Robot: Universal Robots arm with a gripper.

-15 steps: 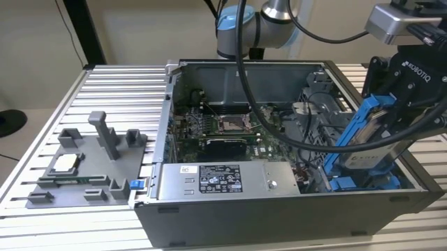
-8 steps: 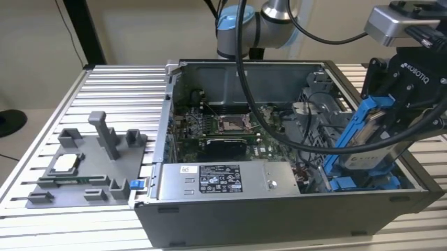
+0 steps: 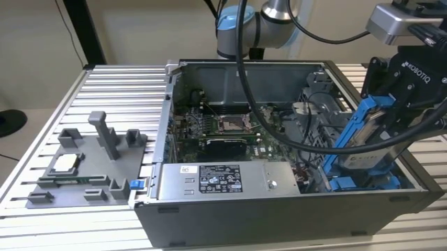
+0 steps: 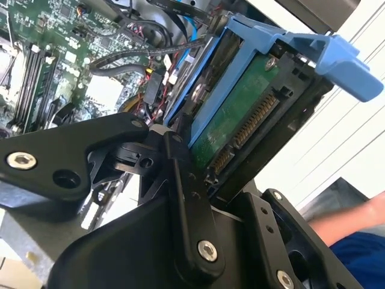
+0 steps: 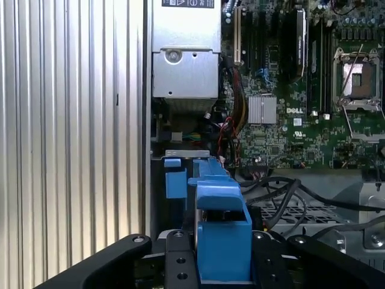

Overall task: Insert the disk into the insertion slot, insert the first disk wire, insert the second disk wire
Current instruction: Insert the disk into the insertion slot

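While we are hanging over the open grey metal computer case (image 3: 279, 219), our black two-finger gripper (image 3: 394, 117) is clamping the disk (image 3: 363, 144), a flat silver-grey hard drive clipped in a bright blue plastic carrier frame. The jaws are pressing in on its two sides, and in the first wrist view the blue frame is sitting pinched between the black fingers (image 5: 177, 265). We are holding the disk nearly upright, its lower end reaching down into the insertion slot (image 3: 363, 183), a grey metal bay with blue plastic rails at the case's corner on the exterior view's right; how far it is seated we cannot tell. A silver power-supply box with a black label (image 3: 220, 180) is lying just beside that bay, and a green motherboard (image 3: 223, 125) is lying behind it.
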